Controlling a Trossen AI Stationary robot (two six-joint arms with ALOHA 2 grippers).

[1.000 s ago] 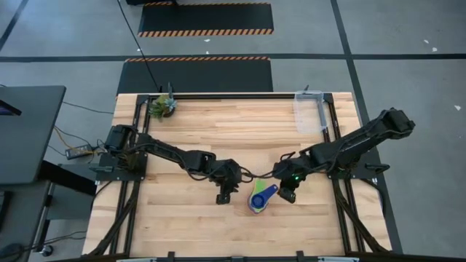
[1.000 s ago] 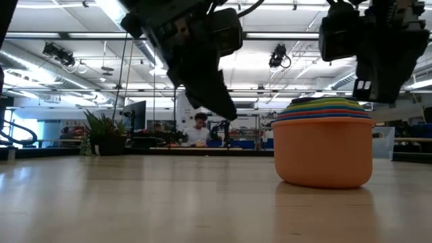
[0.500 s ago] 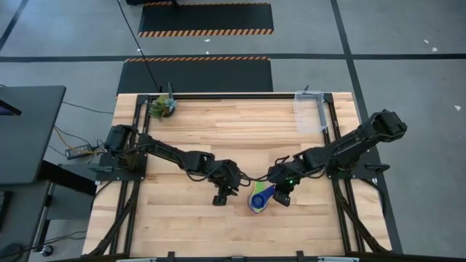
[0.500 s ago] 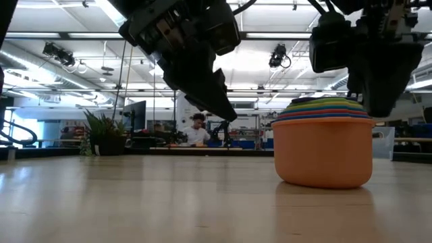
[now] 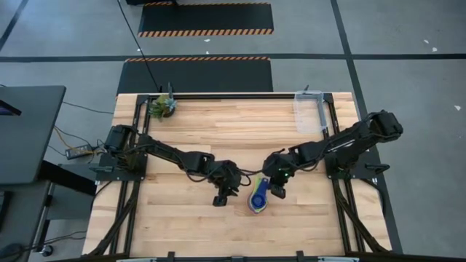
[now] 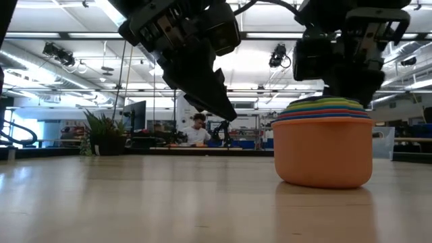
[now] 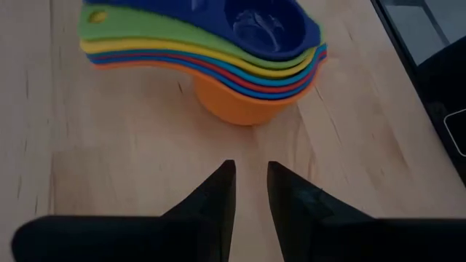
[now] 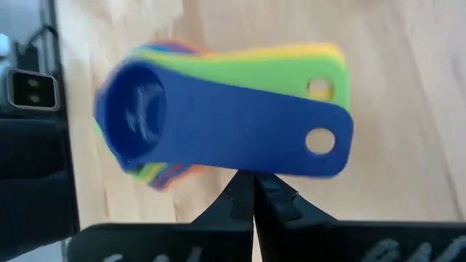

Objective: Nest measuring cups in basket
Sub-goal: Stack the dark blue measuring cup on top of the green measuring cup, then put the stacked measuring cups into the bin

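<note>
From above, the nested stack of small plastic measuring cups (image 5: 258,200), dark blue scoop on top, sits on the wooden tabletop (image 5: 182,131) near its front centre. The stacked flat handles run from the bowls toward about 1 o'clock, ending just under the right claw (image 5: 277,191). The left claw (image 5: 220,199) hangs at the stack's 9 o'clock, near but apart. The right claw is the nearer one, and the handle end points at it. The clear rectangular plastic basket (image 5: 309,110) stands well apart at the stack's 1 o'clock, by the back right corner of the tabletop.

At table height, the orange outermost cup (image 6: 324,150) rests flat on the wood with coloured rims layered above it. One dark claw hangs directly over the rims, not clearly touching them.

Through the left wrist camera, that arm's fingertips (image 7: 225,175) stand slightly parted, holding nothing, with the stack straight ahead and its green and blue handles reaching off sideways.

Through the right wrist camera, the fingertips (image 8: 246,182) are pressed together and empty. The dark blue handle with its hanging hole (image 8: 319,140) lies crosswise just beyond them, so I judge they must spread before they can take the handles.
</note>
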